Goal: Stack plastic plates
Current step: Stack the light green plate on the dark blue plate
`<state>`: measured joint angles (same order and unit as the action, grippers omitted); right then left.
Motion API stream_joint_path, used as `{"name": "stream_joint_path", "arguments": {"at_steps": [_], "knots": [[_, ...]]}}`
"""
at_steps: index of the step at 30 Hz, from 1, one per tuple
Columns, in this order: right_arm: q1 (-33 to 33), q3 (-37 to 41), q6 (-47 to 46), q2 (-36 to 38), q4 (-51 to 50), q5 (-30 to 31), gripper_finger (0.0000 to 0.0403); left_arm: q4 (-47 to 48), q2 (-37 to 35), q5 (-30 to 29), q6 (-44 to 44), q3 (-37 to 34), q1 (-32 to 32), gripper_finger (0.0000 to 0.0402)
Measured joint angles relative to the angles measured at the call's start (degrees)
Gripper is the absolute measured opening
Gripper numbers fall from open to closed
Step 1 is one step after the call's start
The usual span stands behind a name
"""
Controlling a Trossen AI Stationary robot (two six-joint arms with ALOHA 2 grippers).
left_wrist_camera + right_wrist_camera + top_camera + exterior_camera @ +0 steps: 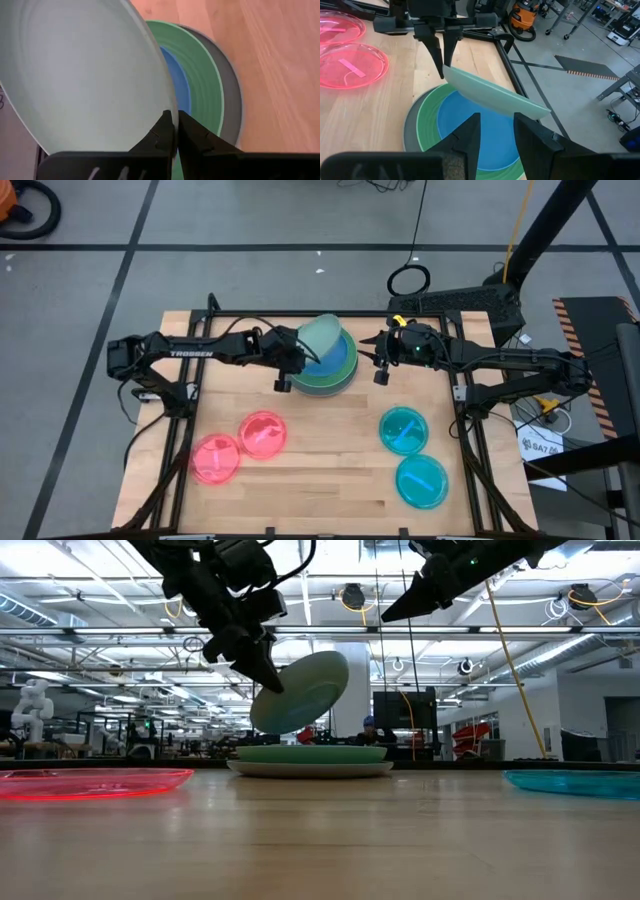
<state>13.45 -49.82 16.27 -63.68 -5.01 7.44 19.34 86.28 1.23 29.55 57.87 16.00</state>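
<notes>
A stack of plastic plates (335,372) sits at the table's far middle: blue (180,85) on green (206,90) on grey (233,102). Above the stack a pale mint plate (300,690) hangs tilted, with my left gripper (284,380) shut on it. My right gripper (381,372) stands open just right of the stack, above table height, with nothing between its fingers (470,137). Two pink plates (262,433) (216,458) lie flat at the near left. Two teal plates (403,429) (421,480) lie flat at the near right. My left gripper pinches the mint plate's rim (170,107) between its two fingers, at the plate's left edge (447,72). The fingers slant down from the table's left. The plate is lifted clear of the stack and tilted, its held edge low and its right edge raised.
Bare wood lies between the stack and the pink and teal plates. A black frame (507,55) runs along the table's edges. Beyond it are the floor and a shop vacuum (524,20).
</notes>
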Motion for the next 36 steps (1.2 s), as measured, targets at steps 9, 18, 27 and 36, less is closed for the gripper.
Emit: {"name": "stream_joint_path", "arguments": {"at_steps": [9,18,27,36], "knots": [[0.0,0.0,-0.1,0.0,0.0,0.0,0.0109,0.2,0.0,0.3,-1.0,0.0,0.0,0.0027],[0.0,0.0,-0.1,0.0,0.0,0.0,0.0109,0.5,0.0,0.4,-3.1,0.0,0.4,0.0031],[0.0,0.0,-0.1,0.0,0.0,0.0,0.0109,0.8,0.0,0.5,-3.2,0.0,0.7,0.0036],[0.0,0.0,-0.6,0.0,0.0,0.0,0.0109,1.0,0.0,0.7,-3.3,0.0,0.8,0.0111]]}}
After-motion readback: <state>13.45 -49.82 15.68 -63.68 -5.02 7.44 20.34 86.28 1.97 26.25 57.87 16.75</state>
